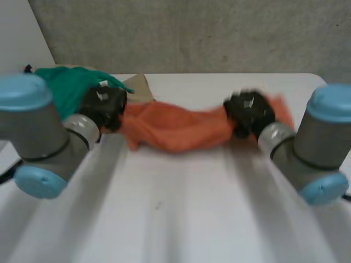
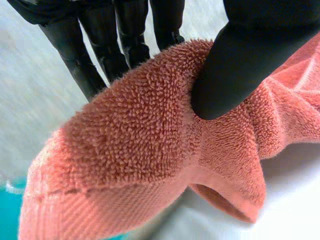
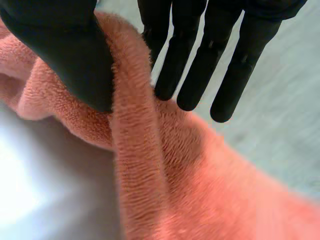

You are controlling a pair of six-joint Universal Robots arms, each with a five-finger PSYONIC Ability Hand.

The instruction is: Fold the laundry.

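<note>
Towel, orange terry: you've got it strung between both hands over the far half of the table, bunched into a loose, creased band. I can't tell whether its sagging middle touches the table.

Left hand is on the towel's left end. In the left wrist view its thumb presses into the pile with the fingers straight on the far side of the fold, so it's clamped on the cloth.

Right hand is on the right end, with the same grip. In the right wrist view its thumb sits on one side of the hemmed edge and its straight fingers on the other.

A green cloth sits heaped at the far left corner, just behind the left hand, with a tan sheet beside it. I can't tell what that sheet is.
</note>
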